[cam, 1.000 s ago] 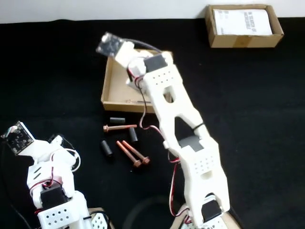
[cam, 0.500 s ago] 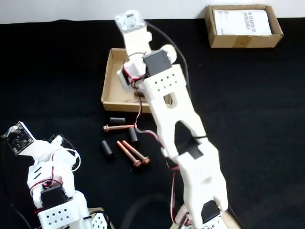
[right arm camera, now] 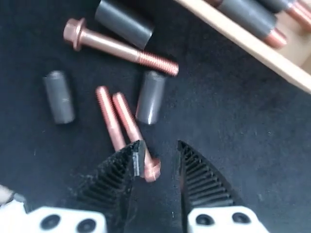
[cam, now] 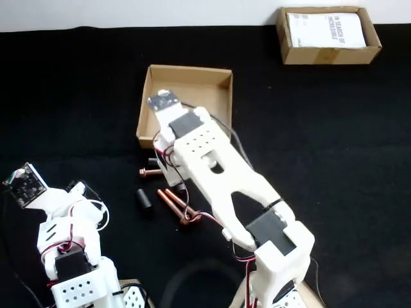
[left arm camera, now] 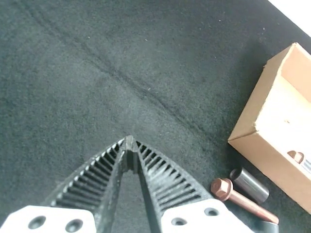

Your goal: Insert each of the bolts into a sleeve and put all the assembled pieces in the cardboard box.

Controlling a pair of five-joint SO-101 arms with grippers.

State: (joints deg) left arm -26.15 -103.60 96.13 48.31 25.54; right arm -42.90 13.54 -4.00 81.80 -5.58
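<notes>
The right gripper (right arm camera: pixel 159 145), jaws spread, hangs near the threaded ends of two bolts (right arm camera: pixel 108 114) lying touching; best to straddle one shank only, clear of its twin and the nearby sleeve (right arm camera: pixel 149 97). The left gripper (left arm camera: pixel 130 141) has its jaws pressed together, empty. Beyond, the cardboard box (right arm camera: pixel 233 36) holds assembled pieces (right arm camera: pixel 243 14); a farther box (cam: pixel 327 54) holds paper (cam: pixel 327 29).
</notes>
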